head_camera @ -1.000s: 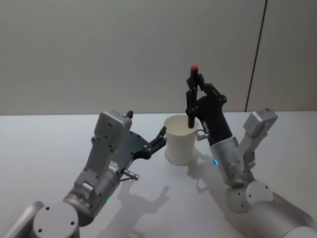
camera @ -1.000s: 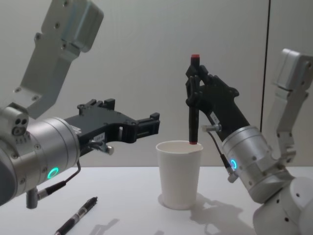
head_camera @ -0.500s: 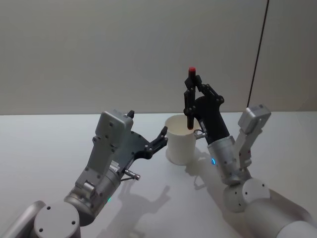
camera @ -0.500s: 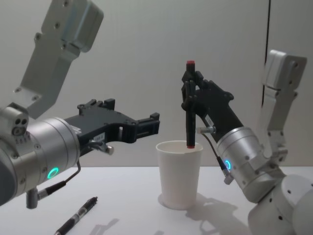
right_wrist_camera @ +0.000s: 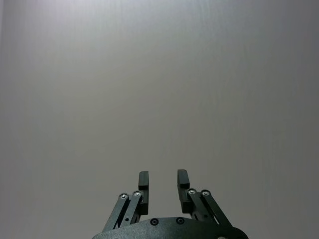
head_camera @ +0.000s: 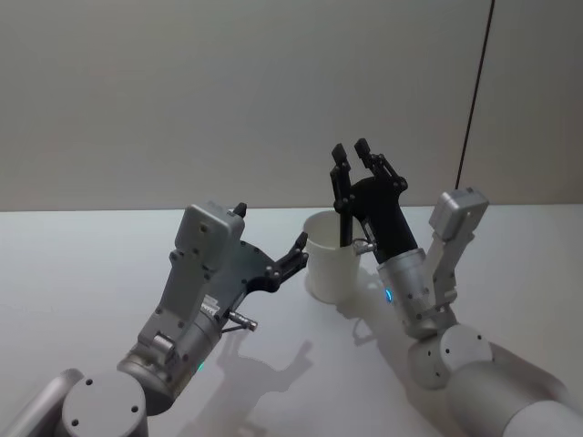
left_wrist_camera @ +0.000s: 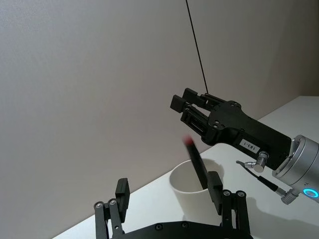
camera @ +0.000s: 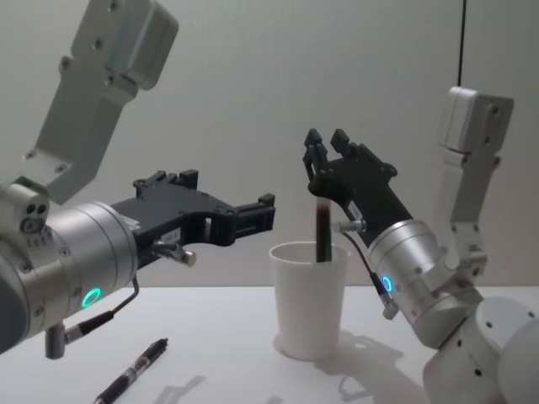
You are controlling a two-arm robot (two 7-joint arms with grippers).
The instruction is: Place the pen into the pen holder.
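The white paper cup pen holder [head_camera: 332, 269] [camera: 310, 303] [left_wrist_camera: 185, 191] stands upright in the middle of the table. A dark pen with a red end [camera: 322, 229] [head_camera: 344, 228] [left_wrist_camera: 196, 163] stands almost upright with its lower part inside the cup, free of any finger. My right gripper [head_camera: 350, 151] [camera: 326, 141] [left_wrist_camera: 182, 106] [right_wrist_camera: 163, 182] is open just above the pen, fingers pointing up. My left gripper [head_camera: 297, 249] [camera: 263, 212] [left_wrist_camera: 168, 191] is open and held level beside the cup, not touching it.
A second dark pen [camera: 135, 370] lies on the white table [head_camera: 73, 264] at the near left, below my left arm. A plain grey wall [head_camera: 182, 91] stands behind the table.
My right gripper has opened and let go of the pen. The pen has dropped from between the fingers down into the cup. The left arm has not moved.
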